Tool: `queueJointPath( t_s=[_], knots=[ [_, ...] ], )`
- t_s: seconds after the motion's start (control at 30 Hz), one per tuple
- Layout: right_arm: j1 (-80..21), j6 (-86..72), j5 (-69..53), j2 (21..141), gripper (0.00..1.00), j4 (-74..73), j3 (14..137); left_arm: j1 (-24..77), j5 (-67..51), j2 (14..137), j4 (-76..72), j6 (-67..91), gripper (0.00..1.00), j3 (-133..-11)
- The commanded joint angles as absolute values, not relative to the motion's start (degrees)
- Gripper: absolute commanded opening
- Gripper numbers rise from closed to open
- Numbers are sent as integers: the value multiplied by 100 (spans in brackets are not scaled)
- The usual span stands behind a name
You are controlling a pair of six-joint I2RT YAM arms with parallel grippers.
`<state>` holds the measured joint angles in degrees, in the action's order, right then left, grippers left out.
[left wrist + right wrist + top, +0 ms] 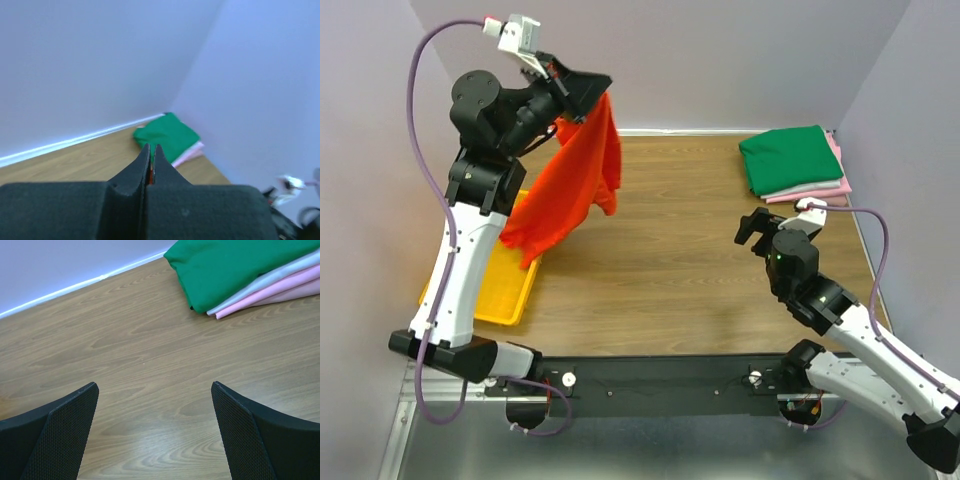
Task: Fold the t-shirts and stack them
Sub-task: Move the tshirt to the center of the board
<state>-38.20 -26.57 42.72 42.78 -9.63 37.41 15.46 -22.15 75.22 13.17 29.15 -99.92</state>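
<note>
My left gripper (pixel 592 88) is raised high at the back left and shut on the bright orange t-shirt (pixel 568 190), which hangs down from it over the table and the tray's edge. In the left wrist view the gripper (pixel 151 150) shows only a sliver of orange between its closed jaws. A folded stack sits at the back right: dark green t-shirt (pixel 792 157) on top, white and pink t-shirts (pixel 815 193) beneath. The stack also shows in the right wrist view (pixel 235 265) and the left wrist view (pixel 167 134). My right gripper (pixel 756 228) is open and empty, in front of the stack.
A yellow plastic tray (pixel 490 290) lies at the left, partly under the left arm and the hanging shirt. Wooden table (pixel 670 250) with white walls behind and on both sides. The stack lies against the back right corner.
</note>
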Motion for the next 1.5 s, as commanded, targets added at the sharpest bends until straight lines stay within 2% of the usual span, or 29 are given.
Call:
queueJointPath(
  t_s=[0.0, 0.1, 0.23, 0.33, 0.43, 0.47, 0.5, 0.53, 0.57, 0.6, 0.67, 0.7, 0.8, 0.9, 1.2, 1.33, 1.47],
  knots=[
    [-3841, -2733, 4605, 4359, 100, -1011, 3779, 2081, -3400, 8109, 528, 3207, 0, -11291],
    [-3841, -2751, 4605, 4377, 100, -1011, 3771, 2415, -3848, 8716, 300, 3531, 0, -12581],
    [-3841, -2760, 4623, 4386, 100, -1011, 3753, 2654, -4393, 9122, -596, 4120, 0, -12841],
    [-3841, -2760, 4623, 4333, 100, -1020, 3735, 2654, -4605, 9080, -1124, 4123, 0, -12150],
    [-3832, -2751, 4649, 4254, 100, -1028, 3700, 2628, -4308, 8790, -1178, 3658, 0, -11288],
    [-3841, -2742, 4649, 4228, 100, -1037, 3683, 2515, -4194, 8693, -1143, 3369, 0, -10554],
    [-3841, -2742, 4649, 4210, 100, -1046, 3665, 2444, -3801, 8518, -1116, 3262, 11, -10155],
    [-3841, -2742, 4623, 4193, 100, -1055, 3648, 2322, -3562, 8412, -1108, 3200, 18, -9734],
    [-3832, -2742, 4614, 4149, 100, -1063, 3639, 2207, -3281, 8342, -1116, 3156, 28, -8903],
    [-3841, -2742, 4606, 4140, 100, -1081, 3621, 1997, -2487, 8228, -1020, 3068, 49, -8529],
    [-3841, -2751, 4597, 4140, 100, -1090, 3595, 1838, -1552, 8235, -731, 2937, 59, -7809],
    [-3841, -2751, 4579, 4174, 100, -1090, 3603, 1820, -581, 8270, -286, 2727, 62, -7692],
    [-3841, -2786, 4526, 4358, 100, -1099, 3586, 1968, 505, 8306, 122, 2549, 64, -7138],
    [-3841, -2839, 4553, 4674, 100, -1107, 3603, 2388, 973, 8087, 71, 2540, 64, -6488],
    [-3841, -3199, 4263, 5317, 100, -1107, 3481, 3803, 704, 7637, -351, 3154, 62, -5002],
    [-3832, -3410, 4184, 5502, 100, -1107, 3402, 4543, 747, 8076, -518, 3357, 61, -5018],
    [-3841, -3507, 4122, 5537, 100, -1107, 3366, 5026, 878, 8937, -423, 3270, 59, -5553]
  ],
)
